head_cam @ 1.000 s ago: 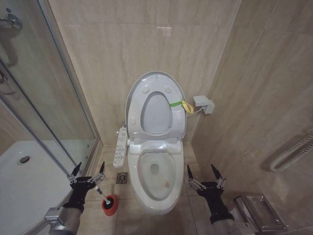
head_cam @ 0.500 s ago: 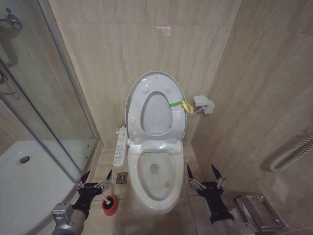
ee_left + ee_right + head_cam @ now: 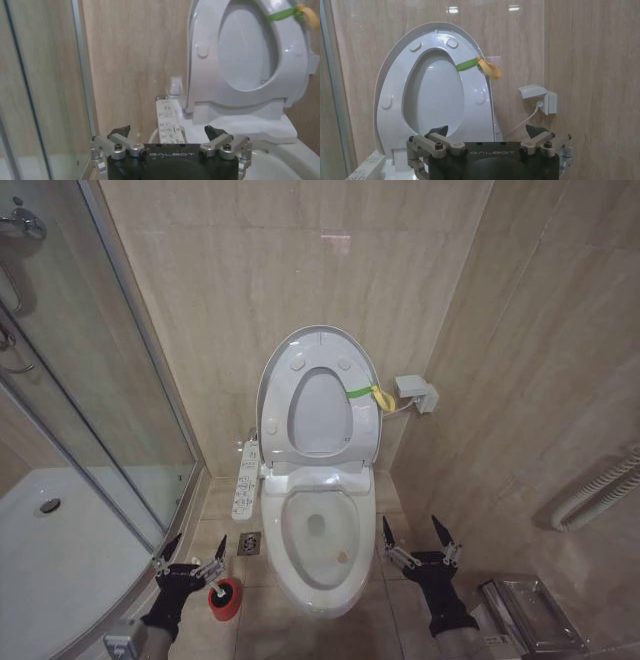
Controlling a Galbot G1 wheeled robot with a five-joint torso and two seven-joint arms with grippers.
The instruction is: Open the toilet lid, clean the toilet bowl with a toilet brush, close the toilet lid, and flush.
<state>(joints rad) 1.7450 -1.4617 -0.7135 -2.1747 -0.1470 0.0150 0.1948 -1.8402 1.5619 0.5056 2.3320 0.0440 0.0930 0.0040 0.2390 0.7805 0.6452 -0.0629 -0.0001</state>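
Observation:
The toilet lid (image 3: 318, 408) stands raised against the back wall with the ring seat up in front of it; a yellow-green strap (image 3: 358, 393) hangs at its edge. Below it the toilet bowl (image 3: 320, 545) lies uncovered. The toilet brush (image 3: 227, 586) sits in its red holder (image 3: 225, 602) on the floor left of the bowl. My left gripper (image 3: 190, 548) hovers open just left of and above the holder, holding nothing. My right gripper (image 3: 411, 530) is open and empty to the right of the bowl. Both wrist views look at the raised lid (image 3: 245, 52) (image 3: 432, 93) past open grippers (image 3: 167, 132) (image 3: 486, 131).
A glass shower screen (image 3: 100, 380) and white shower tray (image 3: 40, 550) close off the left. A side control panel (image 3: 245, 480) and a floor drain (image 3: 249, 543) lie between the screen and the bowl. A wall socket (image 3: 415, 392), a hose (image 3: 600, 490) and a metal box (image 3: 530, 610) are at right.
My left arm has drawn back toward the lower edge of the head view, bringing its open gripper lower and nearer the red holder. The right arm has not moved.

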